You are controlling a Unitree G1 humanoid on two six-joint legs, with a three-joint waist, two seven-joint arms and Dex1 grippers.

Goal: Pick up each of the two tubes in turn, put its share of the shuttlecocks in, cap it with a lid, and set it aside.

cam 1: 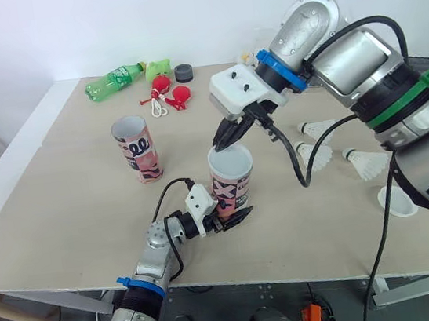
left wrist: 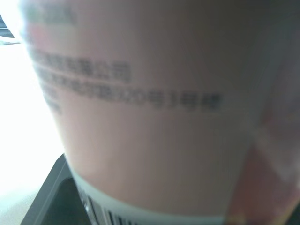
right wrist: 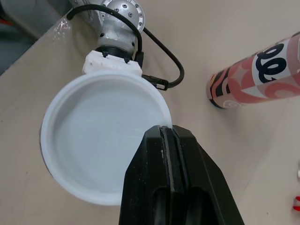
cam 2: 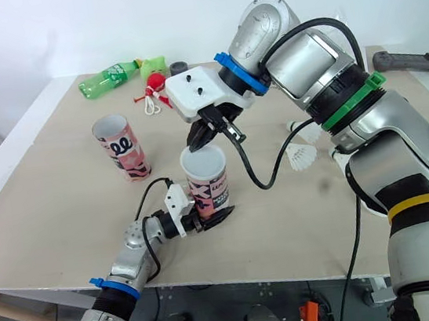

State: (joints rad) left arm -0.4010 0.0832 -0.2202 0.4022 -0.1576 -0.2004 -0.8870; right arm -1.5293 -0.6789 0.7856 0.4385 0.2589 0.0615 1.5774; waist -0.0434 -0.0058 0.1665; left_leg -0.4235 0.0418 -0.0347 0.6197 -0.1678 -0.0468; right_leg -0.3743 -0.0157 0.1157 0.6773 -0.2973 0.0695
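The step in hand looks like capping. The left gripper [cam 1: 230, 215] has its fingers clamped around the lower part of the held tube [cam 1: 231, 186], which stands upright on the pale wooden surface [cam 1: 69, 195] near its front edge. A white lid [right wrist: 93, 140] sits across the mouth of that tube, and the right gripper [cam 1: 221, 140] has its fingers pinched together on the lid's rim.

To do this well, the lid should be level and centred on the mouth before any push. Pressing at one edge would likely tip it or lever the tube over. The left grip is low, so a straight downward press is safer than a sideways one.

Left of the held tube and a little farther back stands the second tube [cam 1: 139, 151], open and upright. To the right of the held tube lie loose shuttlecocks [cam 1: 315, 155], with a spare lid [cam 1: 396, 201] beyond them towards the front edge. Far behind the held tube, by the back edge, lies a green bottle [cam 1: 113, 81] among small red and green items. A plain white wall [cam 1: 63, 30] closes the room behind.
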